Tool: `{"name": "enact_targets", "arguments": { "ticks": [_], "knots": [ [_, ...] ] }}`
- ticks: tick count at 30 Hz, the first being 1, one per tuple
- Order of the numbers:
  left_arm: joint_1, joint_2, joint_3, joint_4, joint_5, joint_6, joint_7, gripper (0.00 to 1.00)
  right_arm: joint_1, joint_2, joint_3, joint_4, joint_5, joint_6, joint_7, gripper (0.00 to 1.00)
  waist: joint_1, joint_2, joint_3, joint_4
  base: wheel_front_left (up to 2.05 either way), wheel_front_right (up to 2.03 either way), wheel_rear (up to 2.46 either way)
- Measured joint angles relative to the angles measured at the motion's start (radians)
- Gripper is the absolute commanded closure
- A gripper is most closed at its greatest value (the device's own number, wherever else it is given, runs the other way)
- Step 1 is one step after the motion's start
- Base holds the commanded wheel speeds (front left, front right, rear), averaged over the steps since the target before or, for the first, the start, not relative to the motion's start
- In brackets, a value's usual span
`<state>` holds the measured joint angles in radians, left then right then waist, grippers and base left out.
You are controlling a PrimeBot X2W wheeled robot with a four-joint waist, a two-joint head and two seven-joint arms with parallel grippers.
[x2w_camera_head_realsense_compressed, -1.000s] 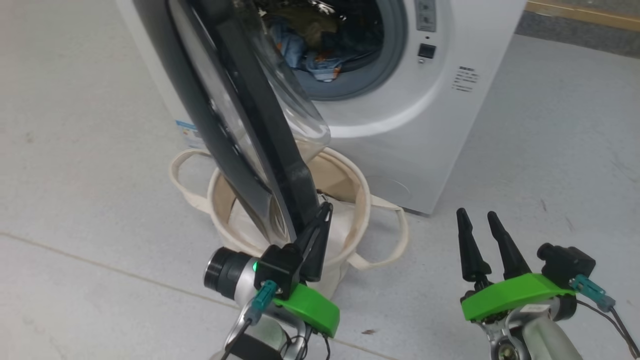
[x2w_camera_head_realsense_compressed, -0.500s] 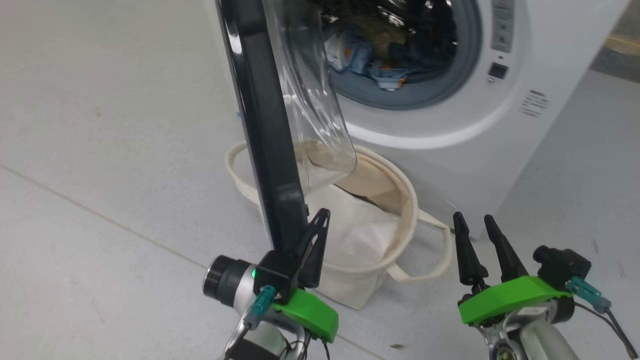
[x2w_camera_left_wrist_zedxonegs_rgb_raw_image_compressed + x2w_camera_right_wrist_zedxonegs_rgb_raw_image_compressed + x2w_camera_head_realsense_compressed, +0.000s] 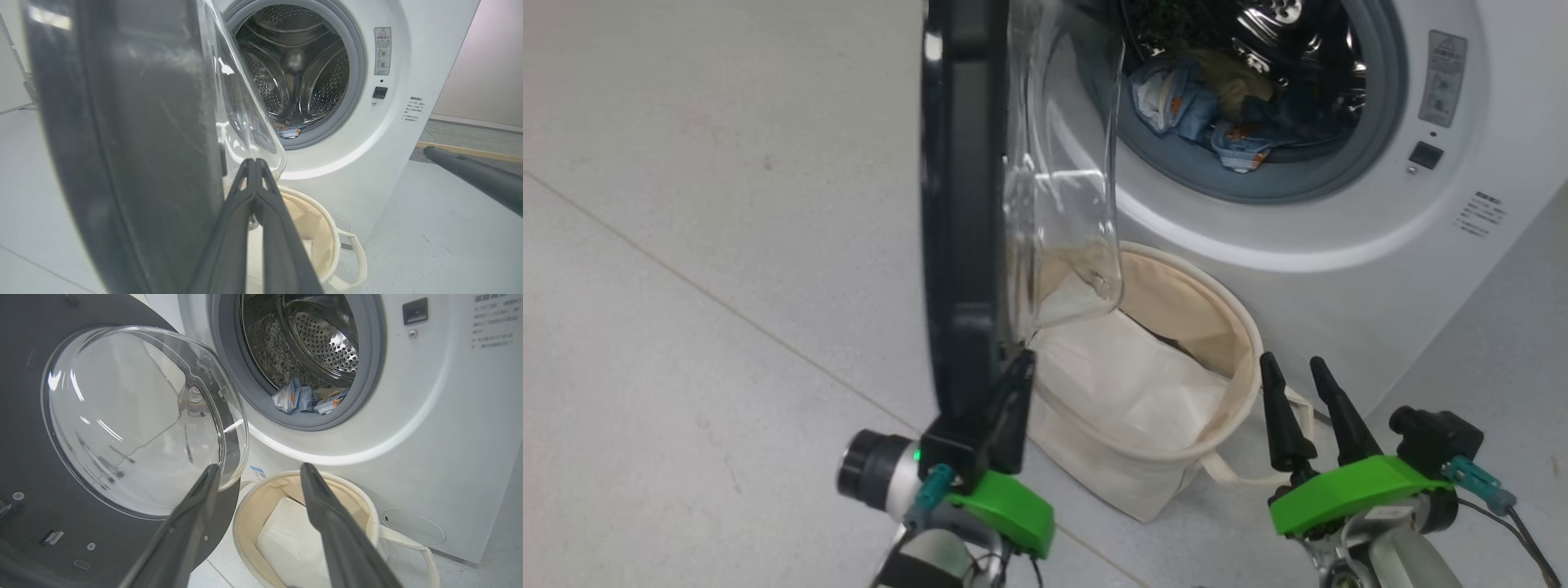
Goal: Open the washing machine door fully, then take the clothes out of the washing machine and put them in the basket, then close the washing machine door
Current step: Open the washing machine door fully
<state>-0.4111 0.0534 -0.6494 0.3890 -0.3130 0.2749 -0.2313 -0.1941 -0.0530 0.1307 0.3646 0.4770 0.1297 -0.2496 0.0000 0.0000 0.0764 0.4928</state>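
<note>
The washing machine door stands wider than before, closed left gripper at its rim.
Likely stiff, heavy: push there; right gripper gapes empty.

1. Washing machine, upper right: white, grey gasket, perforated silver drum.
2. Door: glossy black rim, clear glass.
3. Clothes: light blue, small orange-brown print.
4. Basket: cream; folded sheet inside, white.
5. Fingers: black, on bright green mounts.
</note>
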Motion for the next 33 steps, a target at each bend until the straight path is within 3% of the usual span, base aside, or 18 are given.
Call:
{"name": "enact_targets", "arguments": {
  "ticks": [12, 21, 33],
  "knots": [
    [-0.025, 0.073, 0.183, 0.104, -0.074, 0.051, -0.014, 1.0, -0.001, 0.0, -0.01, 0.009, -0.021, 0.0, 0.0, 0.0, 0.0, 0.0, 0.036, -0.005, 0.0, 0.0, 0.0],
    [-0.055, 0.135, 0.317, 0.133, -0.098, 0.05, -0.018, 1.0, -0.005, 0.0, -0.016, 0.009, -0.058, 0.0, 0.0, 0.0, 0.0, 0.0, 0.082, -0.015, 0.0, 0.0, 0.0],
    [-0.092, 0.139, 0.503, 0.148, -0.113, 0.031, -0.018, 1.0, -0.04, -0.023, -0.022, -0.003, -0.09, 0.0, 0.0, 0.0, 0.0, 0.0, 0.175, -0.038, 0.0, 0.0, 0.0]
  ]
}}
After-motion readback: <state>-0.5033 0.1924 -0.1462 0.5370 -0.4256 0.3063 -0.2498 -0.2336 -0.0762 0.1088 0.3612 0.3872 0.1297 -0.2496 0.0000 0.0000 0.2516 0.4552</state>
